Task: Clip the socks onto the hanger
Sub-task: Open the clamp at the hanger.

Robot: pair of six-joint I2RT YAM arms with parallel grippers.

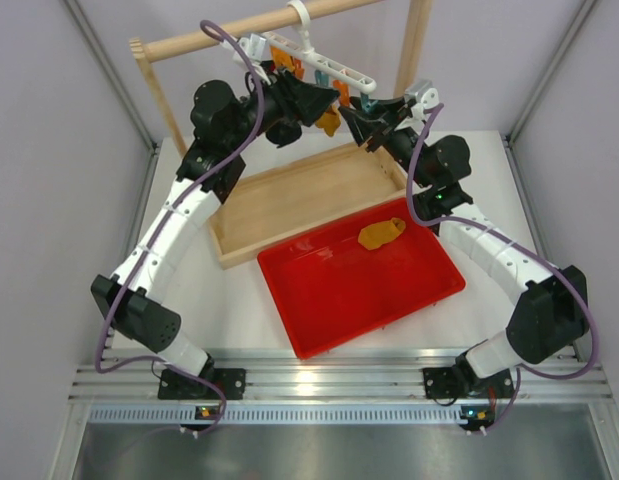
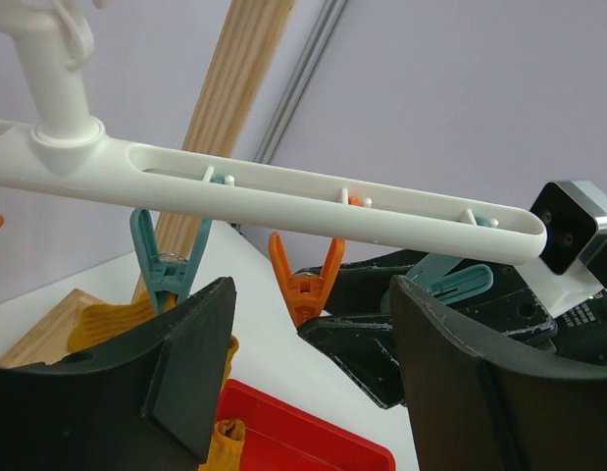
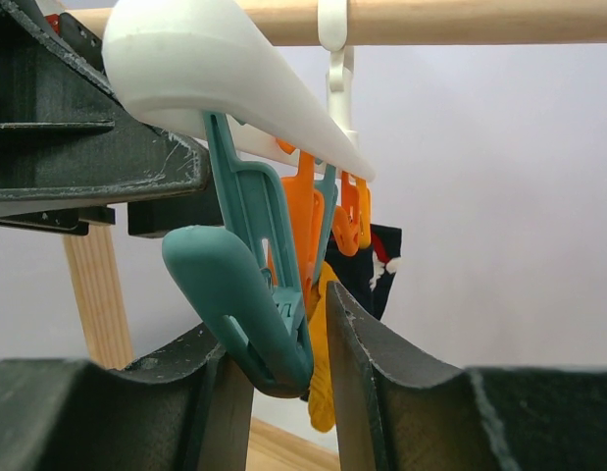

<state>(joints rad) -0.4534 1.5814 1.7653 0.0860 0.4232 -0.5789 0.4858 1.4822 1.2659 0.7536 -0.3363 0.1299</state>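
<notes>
Aloft, right claw [image 3: 277, 324] pinches teal clip [image 3: 239, 285]; left claw [image 2: 311, 294] gapes wide; sock [image 3: 318, 397] mostly hidden behind it.

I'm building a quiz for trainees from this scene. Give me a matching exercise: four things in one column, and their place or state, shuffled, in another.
Things:
1. hanger
2. loose sock
3. end teal clip
4. left gripper

Places or states:
A. lying in the red tray
B. open, holding nothing
C. hooked over the wooden rail
D. pinched inside the right gripper

Pairs: 1-C, 2-A, 3-D, 4-B
</notes>
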